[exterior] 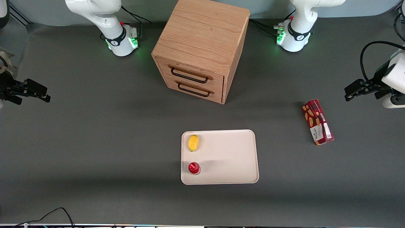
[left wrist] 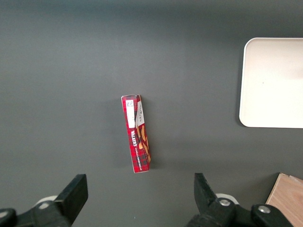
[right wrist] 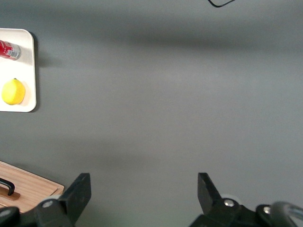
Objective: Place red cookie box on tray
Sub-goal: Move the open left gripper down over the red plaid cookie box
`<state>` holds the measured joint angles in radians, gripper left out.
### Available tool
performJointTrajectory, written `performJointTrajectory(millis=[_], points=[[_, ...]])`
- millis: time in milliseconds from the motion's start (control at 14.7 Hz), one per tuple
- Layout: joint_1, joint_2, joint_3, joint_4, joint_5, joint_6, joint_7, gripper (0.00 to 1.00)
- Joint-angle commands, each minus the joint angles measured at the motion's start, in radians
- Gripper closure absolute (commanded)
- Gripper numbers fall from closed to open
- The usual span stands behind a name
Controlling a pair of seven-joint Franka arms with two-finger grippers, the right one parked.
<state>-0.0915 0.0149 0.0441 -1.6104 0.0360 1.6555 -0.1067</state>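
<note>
The red cookie box (exterior: 317, 121) lies flat on the grey table toward the working arm's end, apart from the tray. It is long and slim, dark red with golden cookie pictures and a white label patch at the end nearer the front camera. In the left wrist view the red cookie box (left wrist: 136, 134) lies well below the camera. My left gripper (exterior: 350, 91) hovers open above the table, a little farther from the front camera than the box, with nothing between its fingers (left wrist: 75, 191). The cream-white tray (exterior: 231, 155) sits in the middle, near the front camera.
On the tray lie a yellow lemon (exterior: 193, 142) and a small round red cup-like item (exterior: 194, 167). A wooden two-drawer cabinet (exterior: 202, 47) stands at the middle back, both drawers shut. The tray's corner (left wrist: 265, 85) and the cabinet's edge (left wrist: 286, 198) show in the left wrist view.
</note>
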Motion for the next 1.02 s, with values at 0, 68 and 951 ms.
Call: performJointTrajectory(millis=[0, 68, 951], points=[[0.013, 0.036, -0.010, 0.046, 0.004, -0.033, 0.012, 0.00], [0.013, 0.037, -0.010, 0.046, 0.004, -0.034, 0.009, 0.00], [0.012, -0.018, 0.092, -0.375, 0.005, 0.273, 0.010, 0.00]])
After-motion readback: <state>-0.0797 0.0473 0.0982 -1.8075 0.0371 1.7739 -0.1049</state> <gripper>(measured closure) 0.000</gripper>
